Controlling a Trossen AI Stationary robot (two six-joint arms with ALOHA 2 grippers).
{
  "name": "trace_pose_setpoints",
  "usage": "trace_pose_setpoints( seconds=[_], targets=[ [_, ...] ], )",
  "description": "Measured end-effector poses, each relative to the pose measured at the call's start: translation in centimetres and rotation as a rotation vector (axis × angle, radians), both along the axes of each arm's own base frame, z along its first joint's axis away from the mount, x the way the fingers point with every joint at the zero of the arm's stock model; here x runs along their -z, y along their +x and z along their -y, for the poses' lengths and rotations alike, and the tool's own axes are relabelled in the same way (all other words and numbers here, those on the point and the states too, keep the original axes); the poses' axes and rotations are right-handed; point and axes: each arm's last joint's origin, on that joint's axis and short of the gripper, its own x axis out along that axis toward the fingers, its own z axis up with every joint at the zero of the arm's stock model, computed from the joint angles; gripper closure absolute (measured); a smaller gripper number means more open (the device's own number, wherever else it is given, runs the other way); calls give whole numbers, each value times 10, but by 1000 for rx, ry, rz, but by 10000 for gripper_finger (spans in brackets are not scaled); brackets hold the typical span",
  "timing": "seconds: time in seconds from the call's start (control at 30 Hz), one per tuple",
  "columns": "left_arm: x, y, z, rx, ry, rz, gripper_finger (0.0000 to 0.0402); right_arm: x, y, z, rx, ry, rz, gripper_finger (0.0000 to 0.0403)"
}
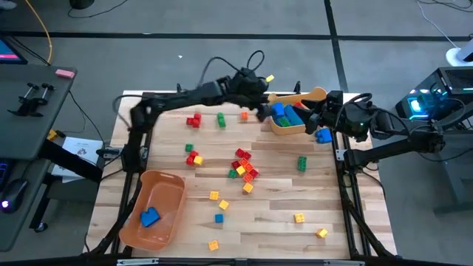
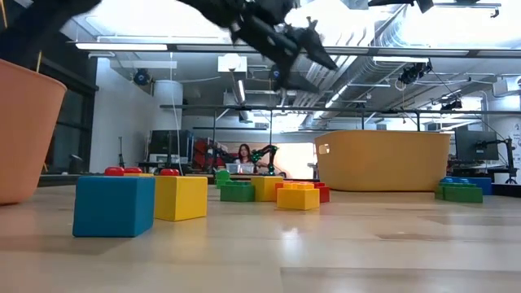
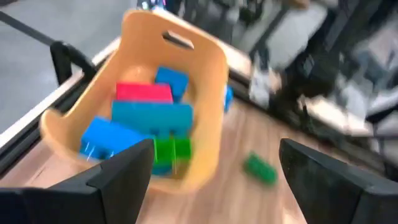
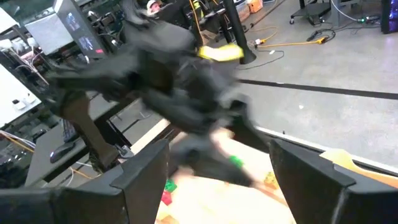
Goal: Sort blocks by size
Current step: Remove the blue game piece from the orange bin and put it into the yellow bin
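Many small blocks lie loose on the wooden table: a red pair (image 1: 194,120), a mixed heap (image 1: 244,166), a green one (image 1: 301,163), yellow ones near the front. A tan bin (image 1: 292,118) at the far right holds blue, red and green blocks (image 3: 152,115). My left gripper (image 1: 264,112) hangs open just above that bin's left side, with nothing between its fingers (image 3: 124,171). My right gripper (image 1: 316,120) stands open and raised at the bin's right side, also with nothing in it (image 4: 217,152). A blue block (image 1: 323,136) rests on the table beside the bin.
An orange bin (image 1: 155,207) at the near left holds one blue block (image 1: 150,216). In the low view a blue block (image 2: 114,205) and a yellow block (image 2: 181,197) stand nearest the camera. A green block (image 3: 260,168) lies on the wood in front of the tan bin.
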Motion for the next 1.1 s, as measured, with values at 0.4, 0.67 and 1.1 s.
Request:
trace_pose_setpoints(
  seconds=[0.4, 0.67, 1.1],
  targets=[
    [-11, -128, 106, -74, -41, 50, 82, 0, 0, -1, -29, 1, -4, 128],
    [18, -221, 170, -201, -123, -27, 82, 0, 1, -1, -46, 5, -5, 128],
    [41, -265, 240, -31, -121, -432, 82, 1, 1, -1, -53, 13, -11, 128]
  ],
)
